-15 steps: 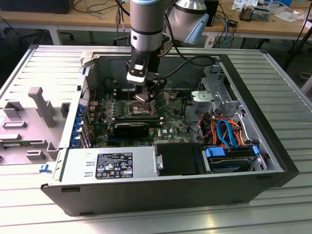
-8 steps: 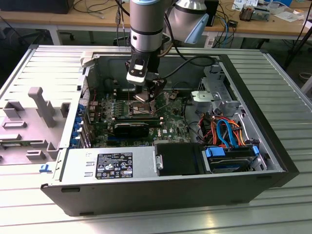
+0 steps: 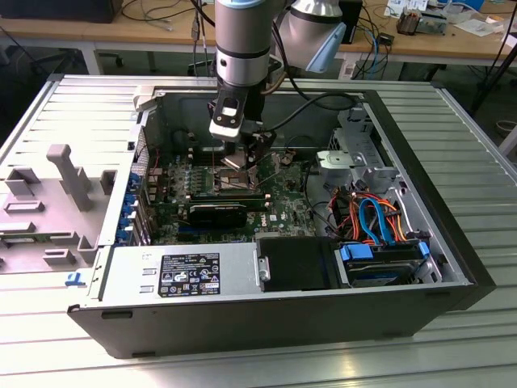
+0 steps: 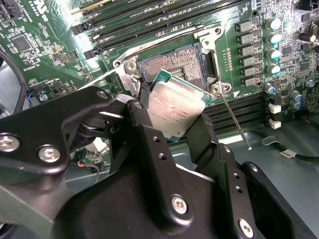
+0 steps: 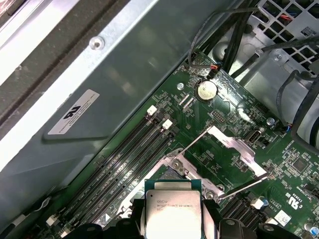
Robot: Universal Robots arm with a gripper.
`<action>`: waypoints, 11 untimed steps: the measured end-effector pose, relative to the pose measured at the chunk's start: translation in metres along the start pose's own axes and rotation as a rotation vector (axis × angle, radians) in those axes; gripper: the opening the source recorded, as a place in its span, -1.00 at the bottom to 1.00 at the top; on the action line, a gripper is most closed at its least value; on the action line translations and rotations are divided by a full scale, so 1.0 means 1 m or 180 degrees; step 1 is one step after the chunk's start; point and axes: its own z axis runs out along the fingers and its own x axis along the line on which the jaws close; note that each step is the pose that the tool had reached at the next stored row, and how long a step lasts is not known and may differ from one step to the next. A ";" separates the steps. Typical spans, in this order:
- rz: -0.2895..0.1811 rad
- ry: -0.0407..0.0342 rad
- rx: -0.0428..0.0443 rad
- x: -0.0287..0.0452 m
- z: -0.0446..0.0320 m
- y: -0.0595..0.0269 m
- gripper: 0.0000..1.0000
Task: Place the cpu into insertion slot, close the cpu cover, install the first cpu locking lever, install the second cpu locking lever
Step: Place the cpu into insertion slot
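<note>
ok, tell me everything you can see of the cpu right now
The cpu is a small flat square chip with a dull, scuffed silver-grey metal lid over a green rim; the first wrist view shows print on the lid. The gripper pinches it by two opposite sides. It is held beside the open slot, not seated in it.

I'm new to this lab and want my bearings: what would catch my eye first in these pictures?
In the second wrist view the black gripper stands out, pinching a small silver chip right by the bare square socket on the green board. In the exterior view the arm hangs down into an open computer case lying on a ribbed grey table.
</note>
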 end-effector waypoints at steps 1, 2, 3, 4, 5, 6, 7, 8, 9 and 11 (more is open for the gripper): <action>0.0002 0.0000 0.0000 0.0000 0.0000 0.0000 0.08; 0.0004 0.0000 0.0000 0.0000 0.0001 0.0000 0.08; 0.0007 0.0000 0.0000 0.0000 0.0001 0.0000 0.08; 0.0009 0.0000 0.0000 0.0000 0.0002 0.0000 0.08; 0.0011 0.0000 0.0000 0.0000 0.0002 0.0000 0.08; 0.0013 0.0000 0.0000 0.0000 0.0002 0.0000 0.08; 0.0015 0.0000 0.0000 0.0000 0.0003 0.0000 0.08; 0.0017 0.0000 0.0000 0.0000 0.0003 0.0000 0.08; 0.0019 0.0000 0.0000 0.0000 0.0003 0.0000 0.08; 0.0022 0.0000 0.0000 0.0000 0.0004 0.0000 0.08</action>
